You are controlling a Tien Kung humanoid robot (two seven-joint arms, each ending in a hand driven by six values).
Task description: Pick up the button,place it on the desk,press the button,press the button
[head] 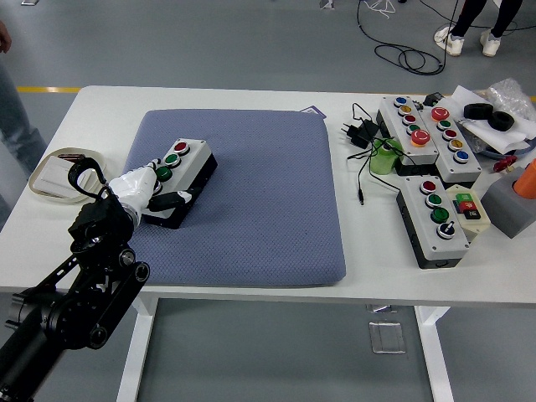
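One white tabletop (pixel 251 99) fills most of the view, standing on a grey floor where black cables (pixel 402 50) trail at the far side and a person's shoes (pixel 469 40) show at the top right. A blue-grey padded mat (pixel 268 201) covers the tabletop's left-centre. On the mat's left part lies the button box (pixel 174 177), white on top over a black base, with a red button at its far end and green ones nearer. Its long axis runs diagonally, the red end pointing away and to the right, the near end toward the left hand (pixel 134 188). That hand's pale fingers (pixel 172 199) are wrapped around the box's near end, gripping it. A beige tray (pixel 50 188) sits just beyond the mat's left edge. Well apart on the right lie other button boxes (pixel 435 219), a black adapter (pixel 358 132) and clutter.
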